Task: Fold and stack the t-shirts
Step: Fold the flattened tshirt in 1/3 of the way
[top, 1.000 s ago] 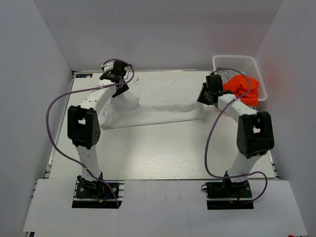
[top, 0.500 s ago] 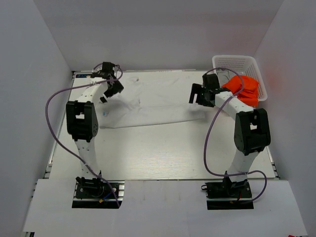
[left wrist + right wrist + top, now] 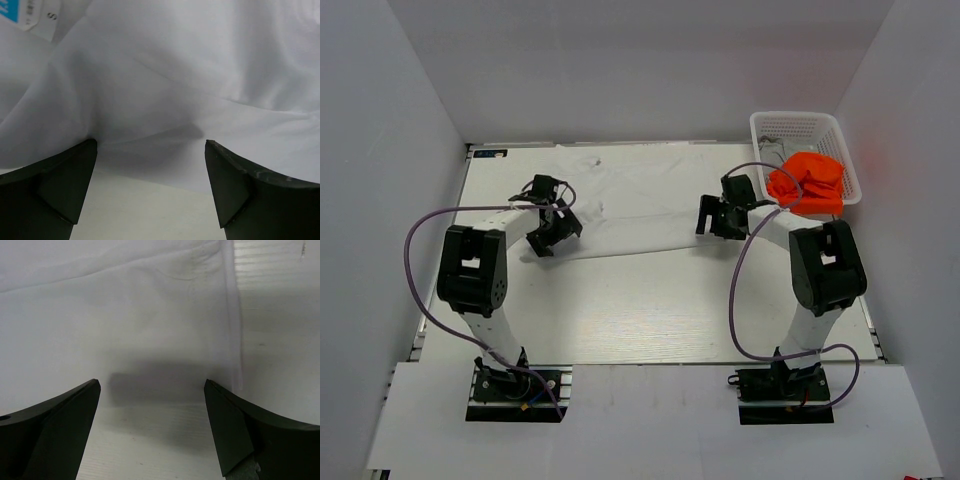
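While both grippers are standing spread with nothing between the jaws, the task is sitting at an early stage. The white t-shirt (image 3: 640,195) is lying flat on the worktop (image 3: 640,310), stretching leftward from just beside the basket (image 3: 800,121) as a wide, slightly slanted band. It is looking roughly laid out or perhaps folded once; it is not yet forming a compact packet. The orange t-shirt (image 3: 807,182) is hanging bunched over the near rim of the basket, unfolded. A patch of grey cloth (image 3: 772,148) is showing inside the basket at its left wall; whether it is the third shirt is hard to tell. No stack is existing yet, so nearly all folding and all stacking are judged as outstanding.

The right gripper (image 3: 713,215) is hovering left of the basket and a little nearer, over the right end of the white t-shirt, where the right wrist view is showing the side hem running just outside the right finger's tip. The left gripper (image 3: 552,232) is hovering well to the left of the basket, over the near left edge of the cloth, with a size label (image 3: 30,17) lying beyond it.

Open worktop is extending nearer than the basket and across to the left, giving room for folding. The enclosure walls (image 3: 410,130) are bounding the sides.
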Robot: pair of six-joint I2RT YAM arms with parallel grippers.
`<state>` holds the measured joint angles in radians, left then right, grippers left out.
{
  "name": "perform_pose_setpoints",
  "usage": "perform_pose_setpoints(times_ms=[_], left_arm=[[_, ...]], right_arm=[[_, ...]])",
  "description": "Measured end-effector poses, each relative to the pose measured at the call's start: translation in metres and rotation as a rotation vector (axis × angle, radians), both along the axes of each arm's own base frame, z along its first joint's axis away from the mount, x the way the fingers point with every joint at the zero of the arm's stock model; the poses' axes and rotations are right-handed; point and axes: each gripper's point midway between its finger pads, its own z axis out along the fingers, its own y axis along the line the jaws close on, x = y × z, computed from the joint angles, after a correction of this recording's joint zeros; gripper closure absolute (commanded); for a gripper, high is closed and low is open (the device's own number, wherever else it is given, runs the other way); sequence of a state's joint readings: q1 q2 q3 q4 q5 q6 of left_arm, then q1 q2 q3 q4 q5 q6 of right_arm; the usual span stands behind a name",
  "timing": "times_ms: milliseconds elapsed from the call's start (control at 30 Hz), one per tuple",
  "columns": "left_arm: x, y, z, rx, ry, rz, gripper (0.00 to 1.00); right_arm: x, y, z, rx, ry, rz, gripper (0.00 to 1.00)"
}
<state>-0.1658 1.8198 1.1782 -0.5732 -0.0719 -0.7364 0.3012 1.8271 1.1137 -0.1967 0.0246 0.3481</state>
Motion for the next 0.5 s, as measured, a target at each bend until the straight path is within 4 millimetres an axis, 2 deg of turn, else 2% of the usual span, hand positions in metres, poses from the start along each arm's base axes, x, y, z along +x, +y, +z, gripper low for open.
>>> perform_pose_setpoints(times_ms=[267, 333, 500], left_arm=[[-0.043, 0.022, -0.006, 0.074, 0.03, 0.07, 0.0], [-0.065, 0.026, -0.006, 0.075, 0.043, 0.075, 0.0], [-0.124, 0.029, -0.005, 0.05, 0.089, 0.065, 0.0]], right_arm=[[-0.017, -0.008, 0.0, -0.003, -0.04, -0.048, 0.1], [-0.03, -0.01, 0.0, 0.006, -0.052, -0.056, 0.1], [-0.083, -0.016, 0.0, 0.024, -0.036, -0.064, 0.1]])
